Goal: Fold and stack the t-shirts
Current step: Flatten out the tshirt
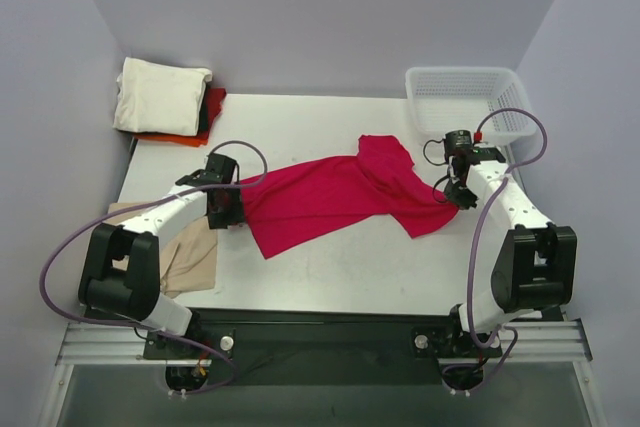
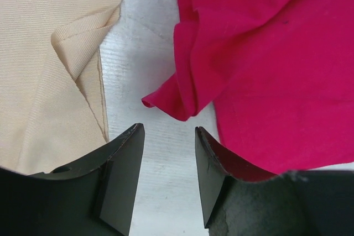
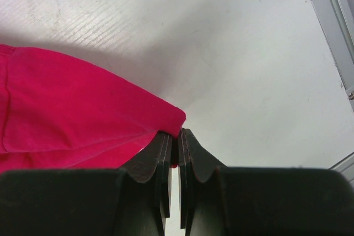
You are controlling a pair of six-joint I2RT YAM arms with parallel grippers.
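Flattening stage: red shirt [image 1: 340, 197] crumpled on bench [image 1: 350, 267]; right end effector [image 3: 176, 135] clamped on its corner; left end effector [image 2: 168, 136] apart beside the opposite edge, which it likely must pinch next.

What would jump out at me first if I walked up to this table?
The bright crimson t-shirt, sprawled unfolded across the middle of the table, stands out first. The right gripper pinches its corner on the right, while the left gripper hangs open at its other edge. A folded stack, cream-white on top, sits at the far left corner.
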